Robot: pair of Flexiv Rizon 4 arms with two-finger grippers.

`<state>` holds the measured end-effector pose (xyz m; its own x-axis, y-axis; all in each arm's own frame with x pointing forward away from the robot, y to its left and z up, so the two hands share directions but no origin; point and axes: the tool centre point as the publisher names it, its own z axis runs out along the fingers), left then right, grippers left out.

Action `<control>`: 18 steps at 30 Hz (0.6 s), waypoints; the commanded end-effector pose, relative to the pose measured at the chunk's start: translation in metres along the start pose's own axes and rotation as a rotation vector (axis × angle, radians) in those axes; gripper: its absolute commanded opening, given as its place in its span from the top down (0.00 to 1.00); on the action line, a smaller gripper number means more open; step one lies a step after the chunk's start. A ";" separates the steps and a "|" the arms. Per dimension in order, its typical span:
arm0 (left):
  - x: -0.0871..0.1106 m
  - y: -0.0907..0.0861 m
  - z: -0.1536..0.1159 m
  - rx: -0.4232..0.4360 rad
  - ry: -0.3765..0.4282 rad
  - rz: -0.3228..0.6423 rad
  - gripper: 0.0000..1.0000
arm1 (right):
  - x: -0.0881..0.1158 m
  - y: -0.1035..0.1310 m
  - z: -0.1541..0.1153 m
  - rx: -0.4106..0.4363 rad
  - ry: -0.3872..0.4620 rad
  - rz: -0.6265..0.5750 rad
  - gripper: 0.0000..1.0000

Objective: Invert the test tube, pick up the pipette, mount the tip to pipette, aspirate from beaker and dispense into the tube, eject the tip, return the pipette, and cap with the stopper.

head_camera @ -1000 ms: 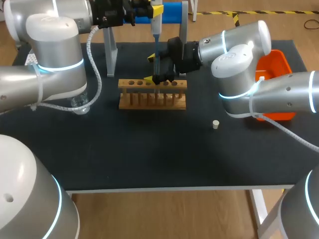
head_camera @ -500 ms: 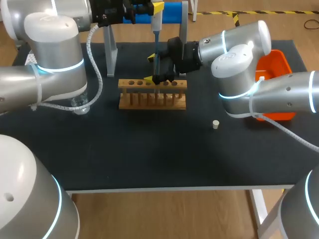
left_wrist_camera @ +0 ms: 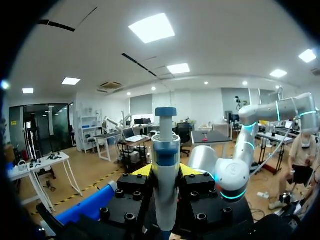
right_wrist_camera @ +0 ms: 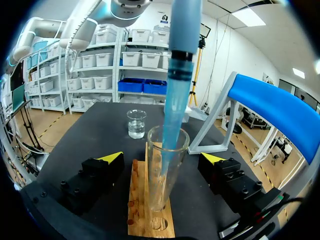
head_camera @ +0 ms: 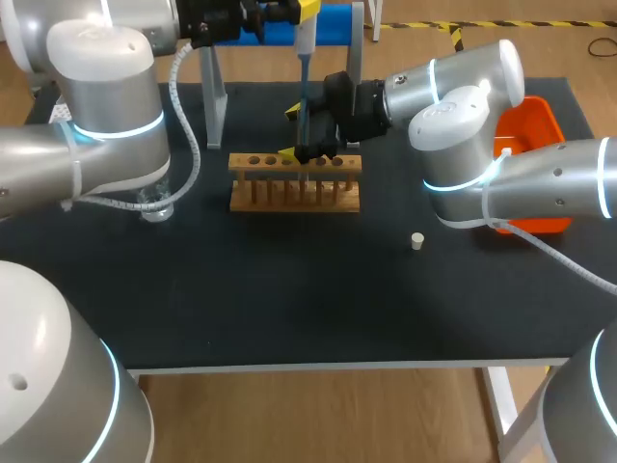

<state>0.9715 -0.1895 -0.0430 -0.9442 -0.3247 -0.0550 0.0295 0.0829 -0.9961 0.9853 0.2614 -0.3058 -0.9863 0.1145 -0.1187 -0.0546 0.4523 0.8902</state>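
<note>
The clear glass test tube (right_wrist_camera: pixel 161 175) stands upright in a hole of the wooden test-tube rack (head_camera: pixel 294 183), just above the middle of the head view; a translucent blue pipette tip (right_wrist_camera: pixel 176 107) reaches down into its mouth; the tip sits on the grey-and-blue pipette (left_wrist_camera: pixel 166 150), which hangs upright over the tube at the top centre of the head view. The left gripper (left_wrist_camera: pixel 165 172) pinches the pipette's body between its yellow-tipped fingers, one on each side. The right gripper (right_wrist_camera: pixel 162 159) is spread wide around the tube, with a gap between each finger and the glass. A small glass beaker (right_wrist_camera: pixel 136 124) holding clear liquid stands beyond the rack's far end in the right wrist view; in the head view it is at mid left, partly behind the left arm. A small white stopper (head_camera: pixel 416 241) lies alone on the black table (head_camera: pixel 289 289), right of centre and apart from the rack; an orange plastic bin (head_camera: pixel 535 121) sits at the right edge; a blue-topped grey stand (head_camera: pixel 337 24) rises behind the rack.
</note>
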 end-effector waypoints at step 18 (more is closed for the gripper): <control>0.010 -0.026 0.000 -0.022 -0.015 0.048 1.00 | 0.000 0.000 0.000 0.003 0.002 0.000 0.00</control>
<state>0.9645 -0.1947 -0.0208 -0.9395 -0.3266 -0.1036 0.0692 0.1151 -0.9909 0.9853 0.2614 -0.3058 -0.9863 0.1145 -0.1187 -0.0546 0.4523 0.8902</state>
